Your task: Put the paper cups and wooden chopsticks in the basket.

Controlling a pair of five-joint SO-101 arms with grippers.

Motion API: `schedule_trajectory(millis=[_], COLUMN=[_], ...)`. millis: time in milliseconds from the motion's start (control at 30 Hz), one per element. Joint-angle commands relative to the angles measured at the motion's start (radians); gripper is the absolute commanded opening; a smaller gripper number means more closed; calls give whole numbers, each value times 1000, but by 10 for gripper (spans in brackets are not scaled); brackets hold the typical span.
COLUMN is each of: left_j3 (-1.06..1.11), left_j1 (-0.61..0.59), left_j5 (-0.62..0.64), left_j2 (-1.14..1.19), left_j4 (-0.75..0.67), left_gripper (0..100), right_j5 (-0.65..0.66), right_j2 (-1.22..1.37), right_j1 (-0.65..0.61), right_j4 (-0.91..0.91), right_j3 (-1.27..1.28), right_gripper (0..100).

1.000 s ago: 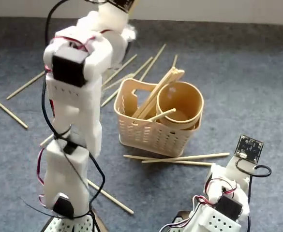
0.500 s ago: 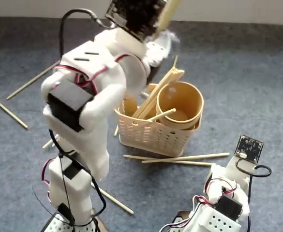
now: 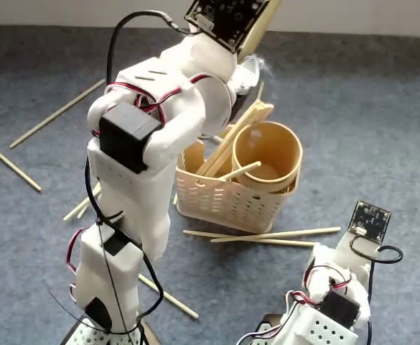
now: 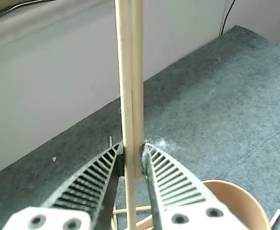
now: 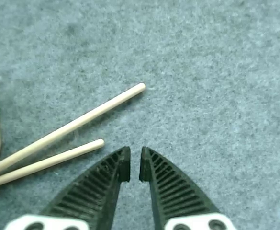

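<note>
L gripper (image 4: pixel 132 152), clamped on two chopsticks (image 4: pixel 130 72), has swung above the basket (image 3: pixel 224 198) (cup (image 3: pixel 267 154) already inside). R gripper (image 5: pixel 135 165) unmoved, fingers nearly together, empty.

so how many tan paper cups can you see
1: the tan paper cup sits in the cream plastic basket. More may be hidden behind the white left arm.

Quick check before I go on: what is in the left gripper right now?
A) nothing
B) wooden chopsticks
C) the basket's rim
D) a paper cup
B: in the left wrist view the left gripper is shut on wooden chopsticks, which stick out straight between its fingers.
</note>
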Motion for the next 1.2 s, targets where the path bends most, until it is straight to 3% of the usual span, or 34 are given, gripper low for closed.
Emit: schedule_trajectory(millis=[0,400,467,667,933,1067,1167], left_j3=[-4,-2,-7,-47,394,786,1167], left_j1=[-8,-12,-38,-59,-59,-54,-58], left_j5=[6,9,6,-43,-14,-9,-9], left_j2=[-5,-5,-12,-252,-782,-1055,-1251], left_j4=[3,9,14,14,12,9,-146], left_gripper=[61,66,32,24,21,20,20], right_j5=[6,6,6,6,6,6,6], right_j2=[-4,-4,-4,-4,-4,-4,-4], right_j1=[-2,-2,-2,-2,-2,-2,-2], right_j4=[5,5,5,5,5,5,5], right_j3=[150,150,150,150,150,150,150], right_gripper=[56,56,56,56,56,56,56])
